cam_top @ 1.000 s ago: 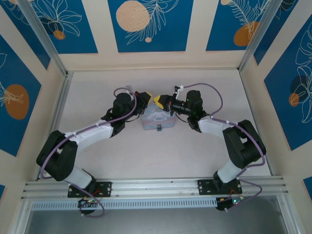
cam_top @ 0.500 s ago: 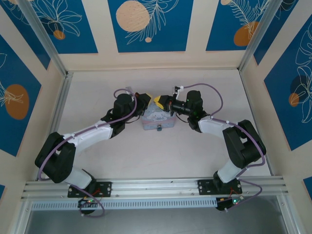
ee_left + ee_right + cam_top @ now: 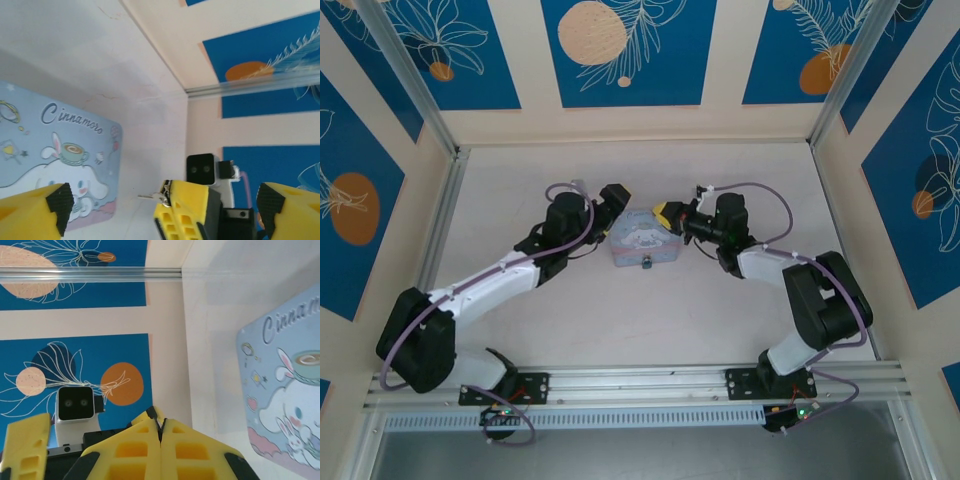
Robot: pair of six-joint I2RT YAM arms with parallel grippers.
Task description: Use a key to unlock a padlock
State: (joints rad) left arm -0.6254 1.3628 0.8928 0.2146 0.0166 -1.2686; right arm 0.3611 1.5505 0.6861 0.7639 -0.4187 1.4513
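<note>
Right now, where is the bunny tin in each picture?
Top external: bunny tin at the centre of the picture.
Left wrist: lower left.
Right wrist: right edge.
Shared landmark: the yellow right gripper, jaws shut on the key, near the tin.

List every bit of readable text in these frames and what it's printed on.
"Cinnamoro" – cursive print on the pastel blue cartoon-printed tin box lid, left wrist view; the rest of the word is not legible.
"Cinnam" – the same lid, right wrist view, cut by the frame edge.
Top view: the lid's print is too small to read.
Blue leaf-patterned wall panels: drawings only, no text.
</note>
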